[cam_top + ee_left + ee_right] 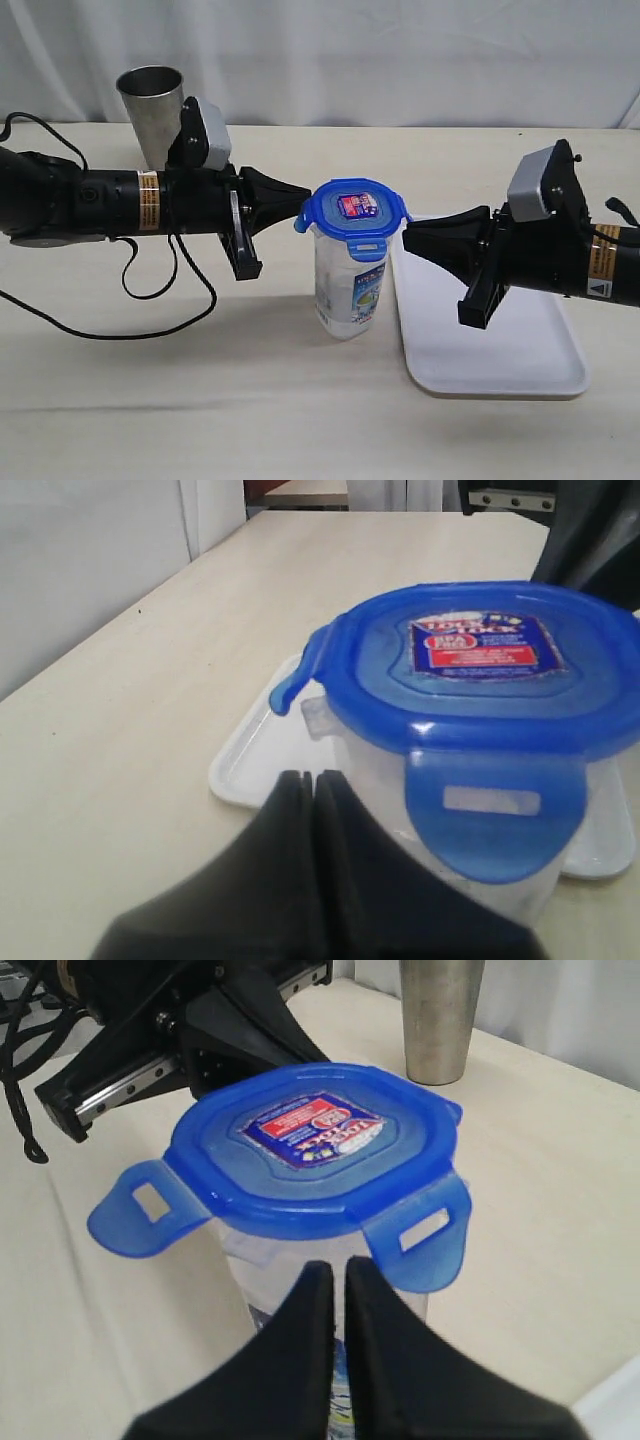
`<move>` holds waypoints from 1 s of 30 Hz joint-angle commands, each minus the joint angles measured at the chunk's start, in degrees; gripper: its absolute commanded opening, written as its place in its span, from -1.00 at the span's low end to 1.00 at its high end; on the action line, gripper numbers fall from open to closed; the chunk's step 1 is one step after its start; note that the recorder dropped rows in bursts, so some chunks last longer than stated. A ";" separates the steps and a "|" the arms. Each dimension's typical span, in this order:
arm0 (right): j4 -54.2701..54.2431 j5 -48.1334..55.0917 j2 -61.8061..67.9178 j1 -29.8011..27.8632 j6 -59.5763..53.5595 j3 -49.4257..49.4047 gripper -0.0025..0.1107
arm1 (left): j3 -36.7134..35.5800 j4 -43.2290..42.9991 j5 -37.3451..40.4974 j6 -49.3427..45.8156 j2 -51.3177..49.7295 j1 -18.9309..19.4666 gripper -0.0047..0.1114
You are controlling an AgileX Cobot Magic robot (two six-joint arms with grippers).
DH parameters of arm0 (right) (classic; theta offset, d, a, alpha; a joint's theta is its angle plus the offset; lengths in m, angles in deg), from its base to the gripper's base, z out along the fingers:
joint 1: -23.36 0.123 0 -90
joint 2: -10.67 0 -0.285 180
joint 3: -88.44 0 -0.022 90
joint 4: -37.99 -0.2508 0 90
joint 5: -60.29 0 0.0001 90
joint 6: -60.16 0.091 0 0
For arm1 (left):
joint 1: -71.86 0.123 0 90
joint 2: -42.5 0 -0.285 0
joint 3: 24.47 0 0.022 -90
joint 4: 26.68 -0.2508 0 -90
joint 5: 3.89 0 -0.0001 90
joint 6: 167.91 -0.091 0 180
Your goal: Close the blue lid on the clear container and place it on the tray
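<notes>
White curtain (400, 60) hangs behind one beige desk (200, 400). One container (350, 290) stands upright near the desk's middle, not on the one tray (500, 360), which lies just beside it toward the right edge. One lid (352, 210) sits on top. Its sticker (356, 206) is red and blue, and the writing is too blurred to read; the label (362, 295) is the same. One cup (152, 110) stands near the far edge. Left gripper (303, 205) and right gripper (408, 232) have their fingers pressed together and hold nothing, with tips close to the lid.

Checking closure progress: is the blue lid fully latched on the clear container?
Not fully. The blue lid sits on the clear container, but at least two flaps stick outward, unlatched.
</notes>
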 commanded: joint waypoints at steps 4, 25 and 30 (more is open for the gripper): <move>-1.35 1.19 0.12 0.09 -0.61 0.35 -0.88 | 0.26 -5.44 -1.52 6.55 1.01 2.37 -0.92; -2.83 1.66 0.12 0.09 -0.61 0.35 -0.88 | 0.26 -12.87 -3.43 13.72 2.99 2.53 -0.92; -3.44 1.66 0.12 0.09 -0.71 0.35 -0.88 | 0.26 -13.50 -3.43 14.36 2.99 2.53 -0.92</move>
